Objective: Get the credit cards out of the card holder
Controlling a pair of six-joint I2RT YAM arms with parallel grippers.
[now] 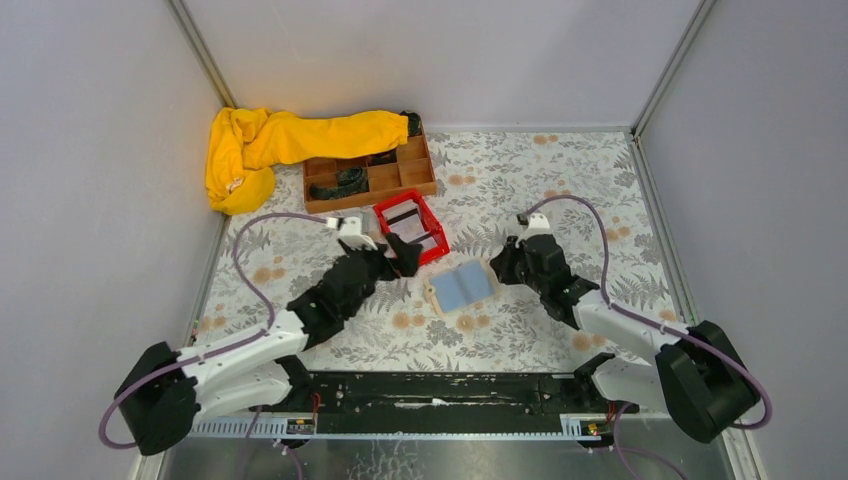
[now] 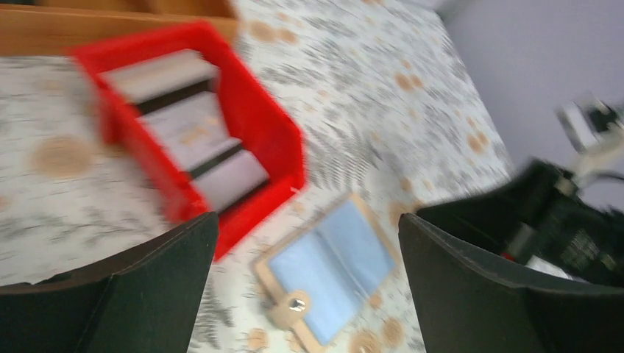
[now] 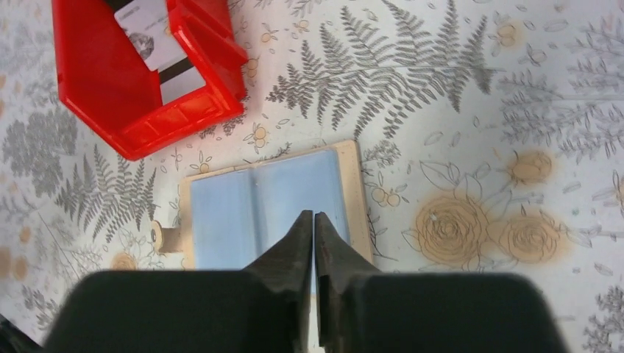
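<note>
**Figure: card holder lying open beside the red bin.**

The card holder (image 3: 243, 206) is lying open and flat on the tabletop (image 3: 478, 110). Its slate-blue side is facing up inside a tan border. It is sitting just beside the red bin (image 3: 184, 118), on the side nearer the arm bases. Several credit cards (image 2: 188, 129), whitish with dark stripes, are lying overlapped inside the bin.

The left pincer (image 2: 307, 220) is hanging at the bin's near corner with its jaws spread wide, holding nothing. The right pincer (image 3: 315, 217) is hanging over the holder's edge farthest from the bin. Its jaws are narrowed to a slit and are gripping nothing.

*Handling (judged).* The cards are probably light, stiff and slick, so a flat-lying card is best taken by an exposed short edge. The holder looks soft and light, and is likely to slide or lift when a card is drawn out. One pincer pressing on the tan border, away from the clasp tab (image 3: 168, 237), should be steadying it.

*Obscured.* Whether any card is sitting in the blue pockets cannot be told. The left wrist view is blurring with motion, so the count of cards in the bin is uncertain. In the right wrist view the bin wall is covering part of the two cards showing there, and the right pincer's own fingers are covering the holder's near edge.
</note>
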